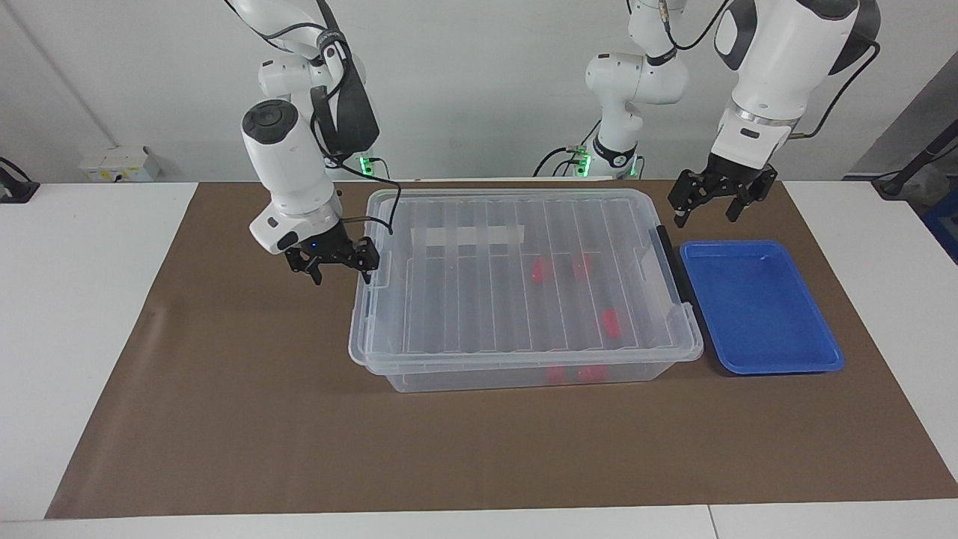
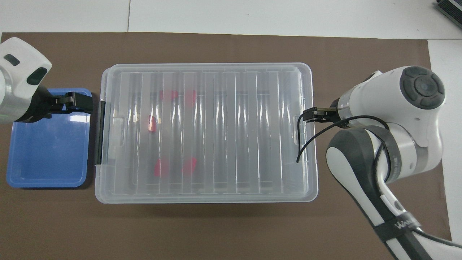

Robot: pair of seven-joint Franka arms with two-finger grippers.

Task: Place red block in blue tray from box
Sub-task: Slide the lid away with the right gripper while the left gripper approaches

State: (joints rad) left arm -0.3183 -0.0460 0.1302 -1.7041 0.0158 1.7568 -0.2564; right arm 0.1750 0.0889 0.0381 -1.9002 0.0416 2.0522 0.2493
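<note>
White arms (image 1: 288, 161), black jaws, black cables; lettering unreadable.

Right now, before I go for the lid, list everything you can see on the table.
Box: one, clear, lid on, middle of the mat.
Red blocks: five seen through the lid, inside the box, toward the left arm's end.
Blue tray: one, blue, beside the box at the left arm's end.
Mat: one, brown, covering the table.
Left gripper: open, raised near the tray's box-side edge.
Right gripper: open, at the box's right-arm end.
</note>
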